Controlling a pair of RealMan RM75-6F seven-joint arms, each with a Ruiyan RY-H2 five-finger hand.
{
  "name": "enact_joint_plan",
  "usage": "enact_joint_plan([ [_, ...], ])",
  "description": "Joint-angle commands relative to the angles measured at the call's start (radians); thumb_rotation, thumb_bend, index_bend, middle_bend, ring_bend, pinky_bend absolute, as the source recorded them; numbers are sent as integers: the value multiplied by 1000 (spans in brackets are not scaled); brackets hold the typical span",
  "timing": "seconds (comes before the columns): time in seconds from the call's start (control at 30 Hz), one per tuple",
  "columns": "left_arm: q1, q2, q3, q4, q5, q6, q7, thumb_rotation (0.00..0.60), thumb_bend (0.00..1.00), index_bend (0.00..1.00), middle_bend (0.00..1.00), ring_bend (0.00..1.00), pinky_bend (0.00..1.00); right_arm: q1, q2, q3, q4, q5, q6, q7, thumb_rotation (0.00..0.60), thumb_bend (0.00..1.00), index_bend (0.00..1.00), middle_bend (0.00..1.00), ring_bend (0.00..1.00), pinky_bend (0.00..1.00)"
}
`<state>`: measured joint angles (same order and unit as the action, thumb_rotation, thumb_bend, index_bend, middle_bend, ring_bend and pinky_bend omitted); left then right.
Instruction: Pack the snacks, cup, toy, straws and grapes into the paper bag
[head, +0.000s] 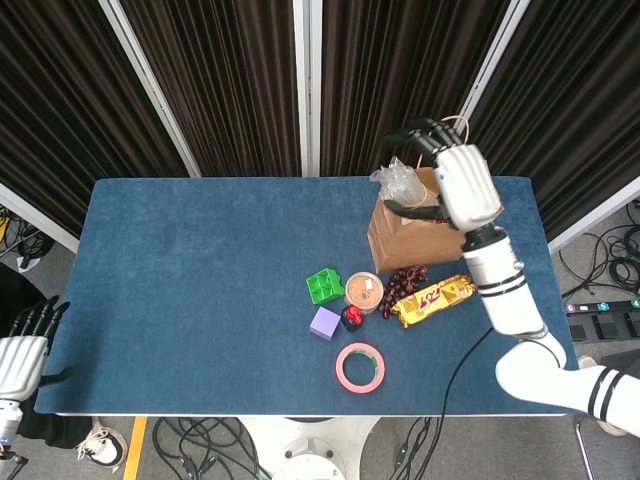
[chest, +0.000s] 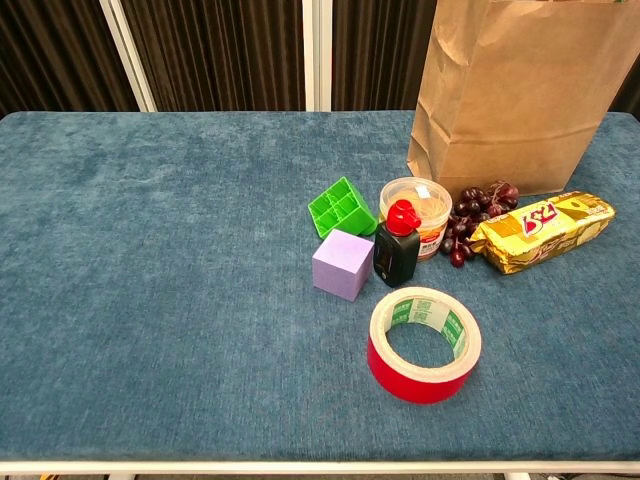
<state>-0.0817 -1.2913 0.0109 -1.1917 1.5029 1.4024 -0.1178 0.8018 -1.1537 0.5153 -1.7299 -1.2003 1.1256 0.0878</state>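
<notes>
The brown paper bag (head: 405, 238) (chest: 520, 100) stands open at the table's far right. A clear packet of straws (head: 399, 180) pokes out of its left corner. My right hand (head: 458, 183) hovers over the bag's mouth, fingers spread, holding nothing. In front of the bag lie dark grapes (head: 405, 281) (chest: 476, 214), a gold snack pack (head: 432, 298) (chest: 545, 231), a lidded cup (head: 364, 291) (chest: 416, 203) and a green toy block (head: 324, 286) (chest: 342, 207). My left hand (head: 20, 355) rests off the table's near-left corner, fingers straight and empty. The chest view shows neither hand.
A purple cube (head: 325, 323) (chest: 343, 264), a small black bottle with a red cap (head: 352, 318) (chest: 397, 246) and a roll of red tape (head: 360, 367) (chest: 425, 343) sit near the front. Blue cloth covers the table (head: 200, 280). Dark curtains hang behind.
</notes>
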Motion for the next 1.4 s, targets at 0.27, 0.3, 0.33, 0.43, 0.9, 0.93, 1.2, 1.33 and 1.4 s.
enact_joint_plan([
  [0.27,5,8,0,-13,-3,6,5,600,57,70,39,0,114,-12,23,-180,-170,-218,-25,-147,600,8,278,341,178,185],
  [0.3,4,7,0,-11,-4,4,5,600,57,70,39,0,114,-19,30,-205,-176,-235,-35,-162,600,19,283,342,181,189],
  [0.33,4,6,0,-10,-4,3,4,600,57,70,39,0,114,-25,38,-224,-180,-245,-45,-174,600,33,289,342,187,194],
  [0.43,4,4,-1,-7,-5,3,-1,600,57,70,39,0,114,-47,76,-283,-181,-266,-78,-228,600,53,304,342,198,209],
  [0.9,-1,-5,9,0,10,-3,-23,600,57,70,39,0,114,-129,92,-430,19,-176,-175,-381,600,56,313,342,207,222],
  [0.93,-1,-7,10,0,11,-3,-24,600,57,70,39,0,114,-132,82,-436,38,-174,-180,-379,600,56,313,342,207,222],
  [1.2,-2,-6,9,0,18,7,-34,600,57,70,39,0,114,-160,-1,-491,169,-178,-212,-348,600,55,313,341,207,222],
  [1.33,-3,-4,11,1,26,15,-32,600,57,70,39,0,114,-169,-39,-505,224,-193,-220,-312,600,55,313,342,207,222],
  [1.4,-2,-4,11,2,28,19,-30,600,56,70,39,0,114,-169,-54,-507,247,-199,-225,-297,600,55,313,342,207,222],
])
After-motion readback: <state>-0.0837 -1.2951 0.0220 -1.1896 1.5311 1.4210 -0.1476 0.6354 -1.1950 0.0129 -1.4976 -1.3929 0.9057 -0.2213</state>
